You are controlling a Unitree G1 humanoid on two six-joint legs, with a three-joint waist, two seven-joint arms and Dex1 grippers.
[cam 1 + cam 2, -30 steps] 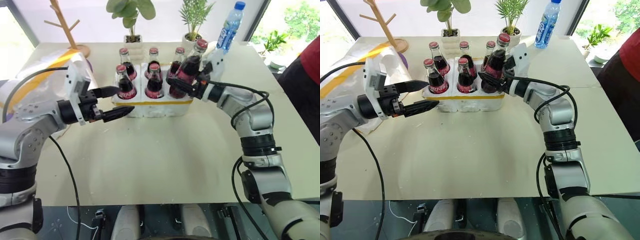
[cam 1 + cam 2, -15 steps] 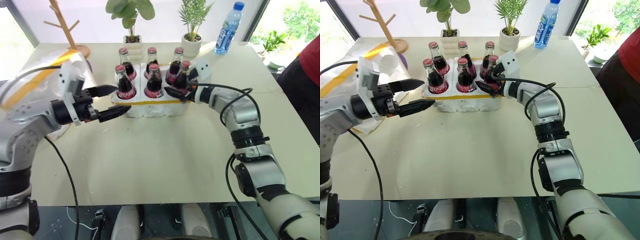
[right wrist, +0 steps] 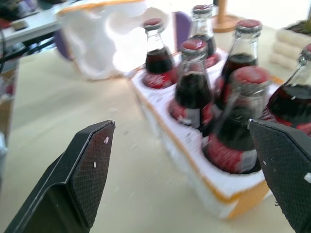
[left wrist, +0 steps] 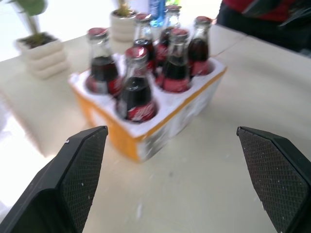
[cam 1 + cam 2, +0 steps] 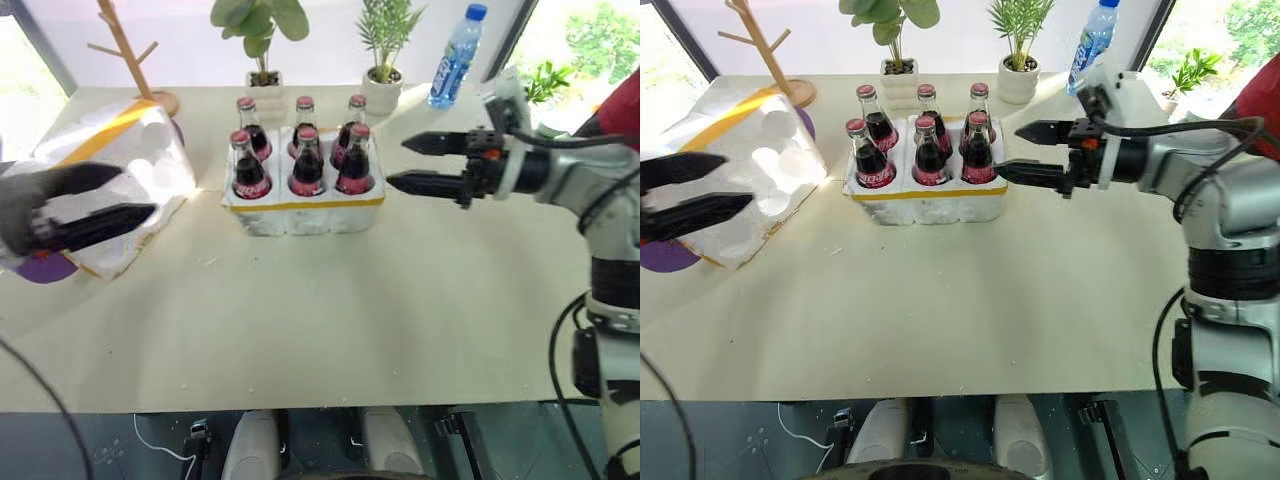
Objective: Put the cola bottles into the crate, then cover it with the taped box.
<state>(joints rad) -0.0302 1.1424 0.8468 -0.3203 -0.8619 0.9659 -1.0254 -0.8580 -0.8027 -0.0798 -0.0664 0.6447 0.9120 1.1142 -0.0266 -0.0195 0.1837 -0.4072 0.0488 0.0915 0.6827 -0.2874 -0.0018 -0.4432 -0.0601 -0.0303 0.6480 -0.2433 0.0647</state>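
All 6 cola bottles (image 5: 305,160) stand in the crate (image 5: 305,210) near the table's (image 5: 330,320) far edge. My right gripper (image 5: 410,164) hangs empty beside it, fingers wide. My left gripper (image 5: 695,187), also spread wide, is by the taped box (image 5: 125,170) at the left edge.

The right arm (image 5: 1215,180) is silver-grey metal with black joint rings and looping black cables; each hand (image 5: 1040,150) has two black, cross-hatched tapered fingers (image 3: 87,165).

Both head views look down over the table (image 5: 330,300), each wrist view closes on the crate (image 4: 160,116) from opposite sides.
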